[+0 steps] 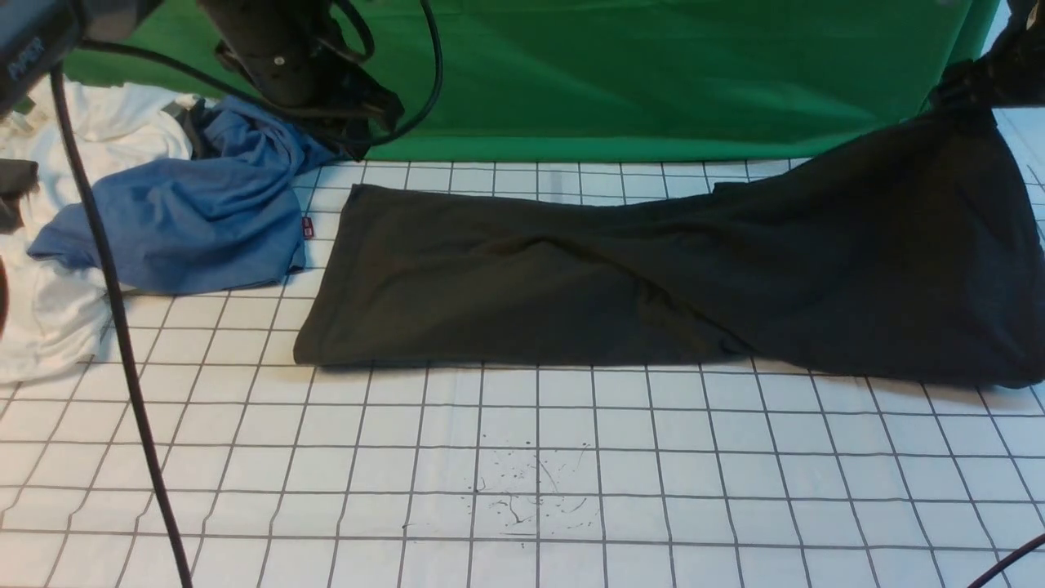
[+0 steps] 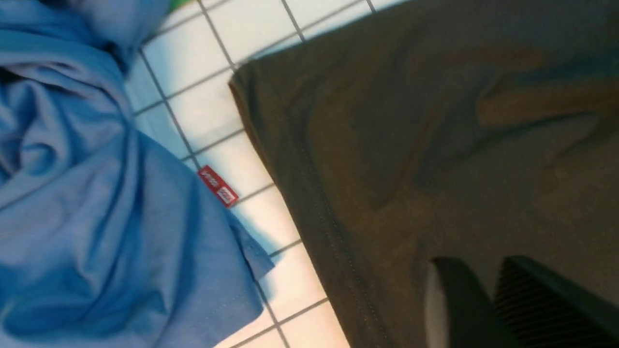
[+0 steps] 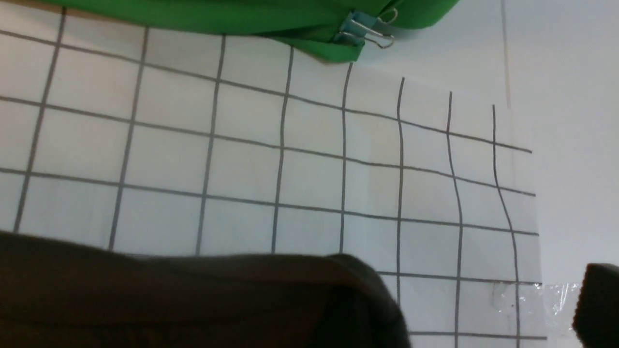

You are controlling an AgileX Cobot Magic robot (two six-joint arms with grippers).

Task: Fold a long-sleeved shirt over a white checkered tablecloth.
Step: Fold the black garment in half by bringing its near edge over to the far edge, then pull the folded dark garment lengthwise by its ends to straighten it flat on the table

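**Dark shirt laid across the grid cloth, its right end raised**

The white checkered tablecloth (image 1: 571, 457) covers the counter from the near edge to the green backdrop cloth (image 1: 653, 73) hanging behind it. Across the middle of it we see the long-sleeved shirt (image 1: 653, 278), a long dark band running left to right. Its left end lies flat with a straight hemmed edge. Its right end climbs off the cloth in a broad slope to a bunched peak at the right gripper (image 1: 976, 86).

From the right wrist view, those jaws stand apart. One finger (image 3: 597, 304) shows at the frame edge, and bare tablecloth lies between it and the dark fabric. We cannot tell whether the fabric hangs on the other finger.

At the far left, a crumpled blue garment (image 1: 196, 220) lies just beside the shirt's flat end without touching it. It partly rests on a white garment (image 1: 57, 318).

The left gripper (image 2: 491, 304) hovers above the shirt's left end. Its jaws are drawn close together, with nothing visibly caught between them.

A black cable (image 1: 122, 343) hangs down the left foreground. A small red tag (image 2: 218, 186) sticks out from the blue garment's hem, and ink specks (image 1: 522, 490) dot the near squares.
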